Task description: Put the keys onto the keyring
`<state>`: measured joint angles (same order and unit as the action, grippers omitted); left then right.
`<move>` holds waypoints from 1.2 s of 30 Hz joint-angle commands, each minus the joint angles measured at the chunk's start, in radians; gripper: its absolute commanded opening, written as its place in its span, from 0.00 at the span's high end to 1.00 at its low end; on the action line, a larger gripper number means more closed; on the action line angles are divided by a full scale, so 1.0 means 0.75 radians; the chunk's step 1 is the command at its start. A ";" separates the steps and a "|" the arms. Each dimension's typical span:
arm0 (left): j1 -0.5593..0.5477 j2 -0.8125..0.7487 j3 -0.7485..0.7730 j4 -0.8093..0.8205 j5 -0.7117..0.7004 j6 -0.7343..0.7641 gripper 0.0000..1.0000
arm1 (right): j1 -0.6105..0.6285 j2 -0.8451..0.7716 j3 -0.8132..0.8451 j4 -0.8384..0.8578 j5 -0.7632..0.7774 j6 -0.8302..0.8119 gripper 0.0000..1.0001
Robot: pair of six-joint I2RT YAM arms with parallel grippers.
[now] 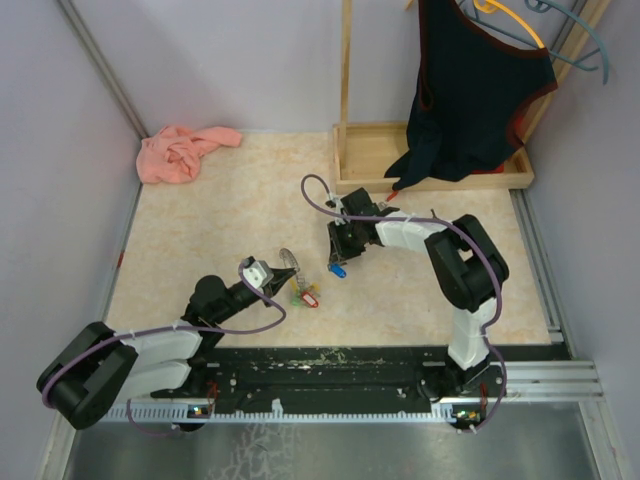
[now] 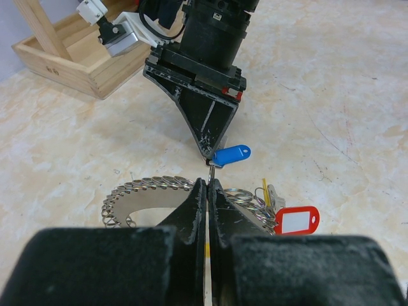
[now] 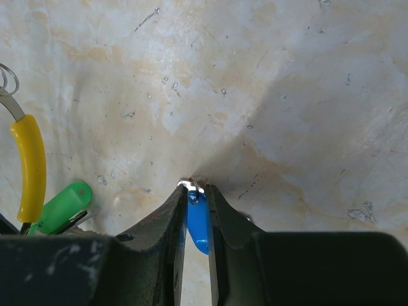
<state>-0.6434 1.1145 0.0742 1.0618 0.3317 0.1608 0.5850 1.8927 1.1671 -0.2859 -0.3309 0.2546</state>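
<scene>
Blue plastic caps the small metal key, a smooth rounded tab pinched between the nearly closed black fingers of the right gripper, which points tip-down over the middle of the mottled beige worktop. Just beside it, toward the near edge, the keyring shows a grey coiled metal arc with glossy tags in red, green and yellow bunched alongside. The left gripper is fully closed, its matte fingers clamping the ring's thin metal.

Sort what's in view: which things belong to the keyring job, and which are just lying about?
Job: blue key in right gripper; keyring with red tag, in left gripper.
Lying about: pink cloth; wooden stand; dark garment.
</scene>
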 commanded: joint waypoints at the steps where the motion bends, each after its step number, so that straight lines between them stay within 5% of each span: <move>1: 0.007 -0.005 0.020 0.053 0.017 -0.010 0.99 | -0.008 0.018 0.068 -0.012 -0.045 -0.015 0.82; 10: 0.007 0.014 0.024 0.055 0.018 -0.008 0.99 | 0.012 0.040 0.083 -0.085 -0.027 -0.088 1.00; 19: 0.007 0.002 0.026 0.043 0.029 -0.010 0.99 | 0.051 -0.162 -0.009 0.031 -0.010 -0.273 1.00; 36: 0.021 0.011 0.046 0.048 0.173 -0.017 0.99 | 0.053 -0.744 -0.674 0.936 -0.295 -0.493 1.00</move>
<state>-0.6384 1.1255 0.0795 1.0546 0.4072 0.1570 0.6197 1.4139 0.7441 0.1349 -0.4591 -0.0883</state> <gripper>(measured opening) 0.015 0.006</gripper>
